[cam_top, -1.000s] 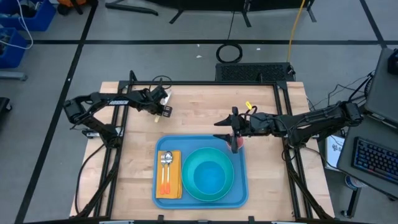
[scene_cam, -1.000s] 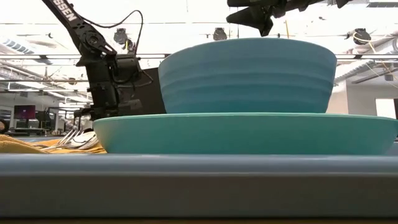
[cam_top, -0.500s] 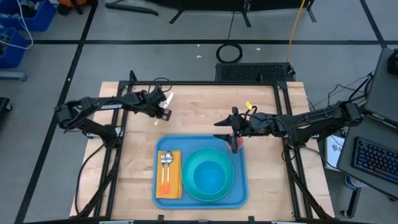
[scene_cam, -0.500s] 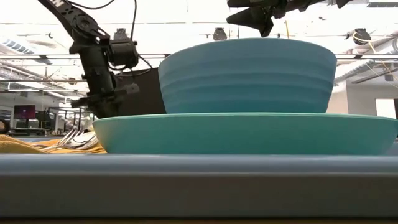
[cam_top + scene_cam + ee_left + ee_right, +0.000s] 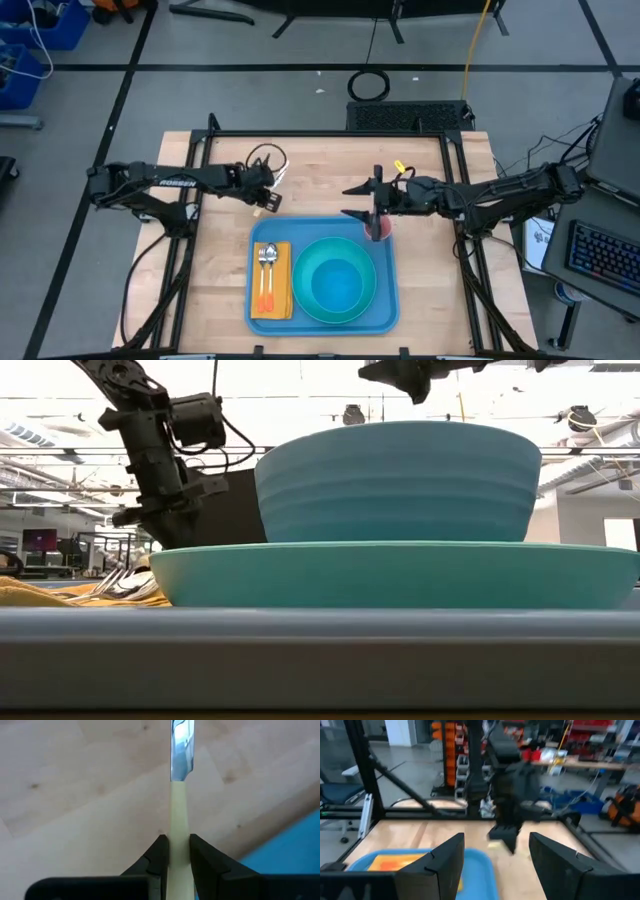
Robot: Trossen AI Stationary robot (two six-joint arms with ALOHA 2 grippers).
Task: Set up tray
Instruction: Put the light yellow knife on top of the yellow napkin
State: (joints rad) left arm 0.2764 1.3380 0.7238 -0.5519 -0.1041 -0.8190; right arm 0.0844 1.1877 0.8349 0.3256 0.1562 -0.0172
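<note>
Tray (image 5: pixel 385 310): we find it light blue, flat on the counter (image 5: pixel 220 290), near its front edge.
On tray: turquoise bowl (image 5: pixel 338 280) stacked on a plate (image 5: pixel 400 575); yellow-orange napkin (image 5: pixel 281 296) with cutlery (image 5: pixel 266 270) beside them.
Left gripper (image 5: pixel 268 199): we see its jaws clamped on a cream-handled knife (image 5: pixel 178 810), just off the tray's far left corner.
Right gripper (image 5: pixel 356 201): we note jaws half open, above a red cup (image 5: pixel 379 229) at the tray's far right corner.

One tray (image 5: pixel 262 232), plate (image 5: pixel 400 575), bowl (image 5: pixel 338 278), napkin (image 5: pixel 281 300), knife (image 5: pixel 179 795) (two hands (image 5: pixel 268 199) (image 5: pixel 358 200)).
</note>
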